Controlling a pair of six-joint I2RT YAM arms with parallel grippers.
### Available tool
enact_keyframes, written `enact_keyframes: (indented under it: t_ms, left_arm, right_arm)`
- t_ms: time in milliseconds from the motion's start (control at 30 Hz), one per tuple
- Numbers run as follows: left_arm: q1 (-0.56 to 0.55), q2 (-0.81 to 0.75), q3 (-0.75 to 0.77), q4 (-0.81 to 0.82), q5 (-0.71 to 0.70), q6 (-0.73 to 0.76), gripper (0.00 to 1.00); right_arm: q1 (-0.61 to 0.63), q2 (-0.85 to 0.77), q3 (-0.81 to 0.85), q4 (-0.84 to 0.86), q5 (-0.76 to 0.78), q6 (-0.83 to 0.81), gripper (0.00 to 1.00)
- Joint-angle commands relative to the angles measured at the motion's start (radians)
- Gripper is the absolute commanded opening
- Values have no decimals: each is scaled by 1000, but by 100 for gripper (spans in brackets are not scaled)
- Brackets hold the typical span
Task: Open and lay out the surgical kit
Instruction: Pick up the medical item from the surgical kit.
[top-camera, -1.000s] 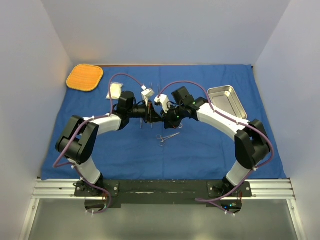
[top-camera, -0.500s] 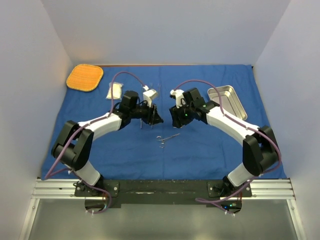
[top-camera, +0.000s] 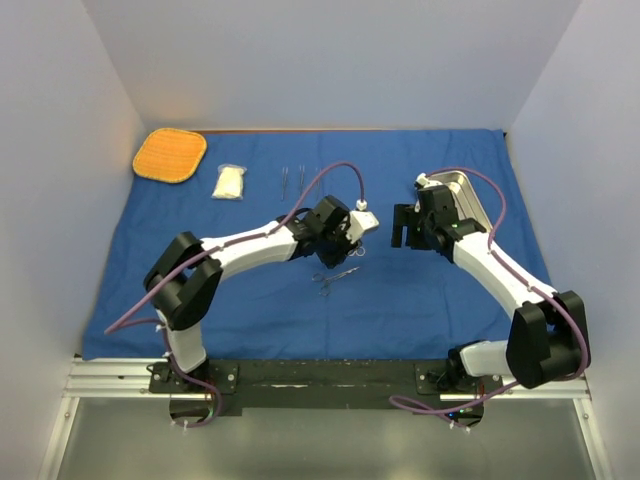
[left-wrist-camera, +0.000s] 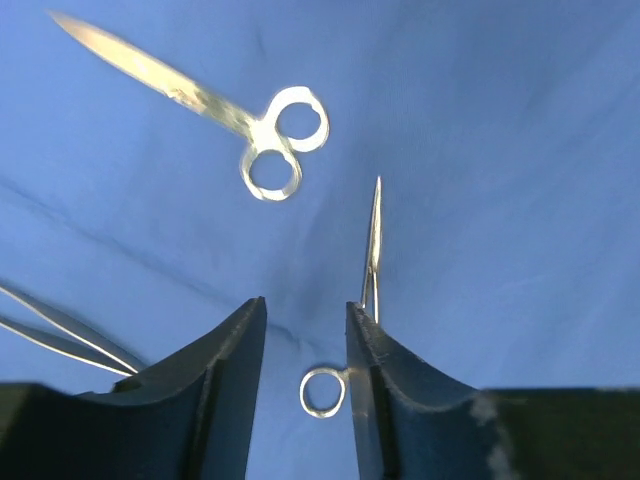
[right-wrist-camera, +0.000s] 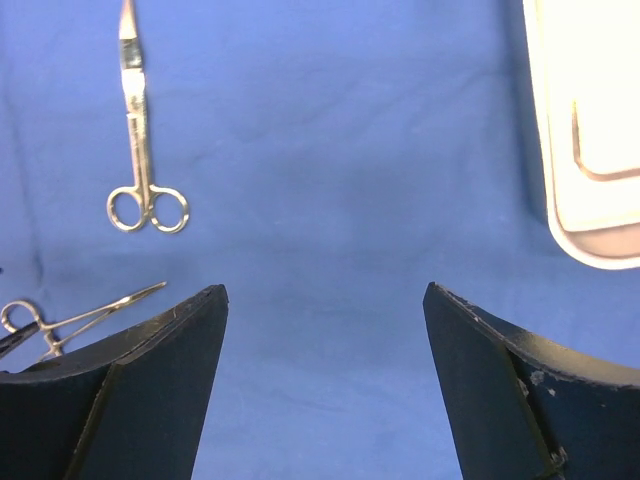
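The surgical kit's blue cloth wrap (top-camera: 250, 300) lies spread flat over the table. On it are a steel tray (top-camera: 455, 200) at the right, a white gauze pack (top-camera: 229, 181) at the back left, two slim tweezers (top-camera: 292, 180) at the back, and scissors (top-camera: 335, 277) in the middle. My left gripper (top-camera: 345, 245) hovers just behind a forceps and is open. In the left wrist view the scissors (left-wrist-camera: 255, 125) lie ahead, and the ring handle of the forceps (left-wrist-camera: 323, 391) lies on the cloth between the fingers (left-wrist-camera: 236, 370). My right gripper (top-camera: 404, 225) stands wide open (right-wrist-camera: 325, 290) over bare cloth, left of the tray (right-wrist-camera: 590, 130).
An orange mat (top-camera: 170, 155) sits at the back left corner, on the cloth. Pale walls close in the table on three sides. The right wrist view shows the scissors (right-wrist-camera: 140, 150) and forceps (right-wrist-camera: 60, 320) to its left.
Both grippers were shut and close together at the middle back. They have opened and parted: the left swung right and nearer, the right moved toward the tray. Two tweezers now lie uncovered at the back.
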Motion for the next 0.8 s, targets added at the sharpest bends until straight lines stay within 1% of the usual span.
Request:
enact_keyframes:
  t_ms: [0, 100, 267, 400, 767]
  left_arm:
    - [-21, 52, 93, -167, -61, 81, 41]
    - [-36, 89, 131, -224, -58, 103, 38]
    - [-50, 123, 163, -264, -19, 124, 33]
    - [-62, 157, 214, -342, -18, 129, 31]
    - [-77, 244, 291, -470, -51, 131, 27]
  right_arm:
    - [-11, -21, -20, 33, 12, 21, 85]
    - [-14, -17, -28, 41, 4, 25, 86]
    - [-20, -10, -28, 47, 4, 18, 86]
    - [-25, -9, -28, 49, 10, 6, 86]
    - [-41, 2, -26, 52, 19, -3, 86]
